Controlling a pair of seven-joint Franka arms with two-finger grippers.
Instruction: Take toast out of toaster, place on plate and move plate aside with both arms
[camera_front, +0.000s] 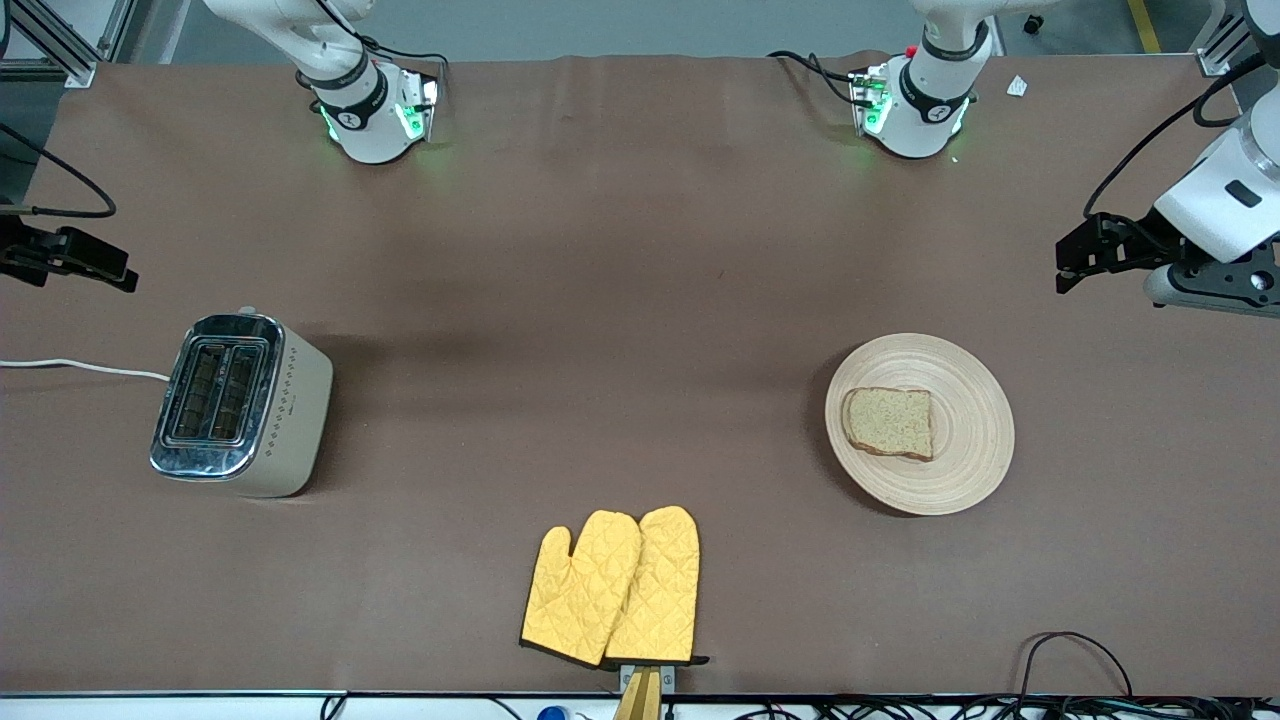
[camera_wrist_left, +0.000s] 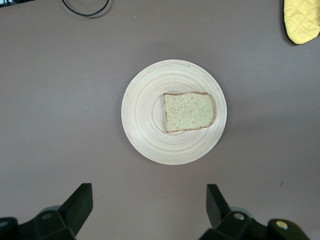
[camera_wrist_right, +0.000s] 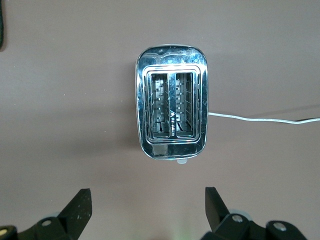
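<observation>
The toast (camera_front: 889, 422) lies flat on the round beige wooden plate (camera_front: 975, 430), which rests on the brown table toward the left arm's end. In the left wrist view the toast (camera_wrist_left: 189, 112) sits a little off the centre of the plate (camera_wrist_left: 145, 132). My left gripper (camera_front: 1068, 265) hangs open and empty over bare table at the left arm's end, apart from the plate; it shows open in its own view (camera_wrist_left: 149, 205). My right gripper (camera_front: 118, 272) hangs open and empty over the right arm's end of the table; it shows open in its own view (camera_wrist_right: 148, 207).
A chrome and cream toaster (camera_front: 240, 405) with two empty slots (camera_wrist_right: 171, 116) stands toward the right arm's end, its white cord (camera_front: 80, 368) running off the table. Yellow oven mitts (camera_front: 612, 588) lie near the front edge. Black cables (camera_front: 1075, 650) lie near the front edge.
</observation>
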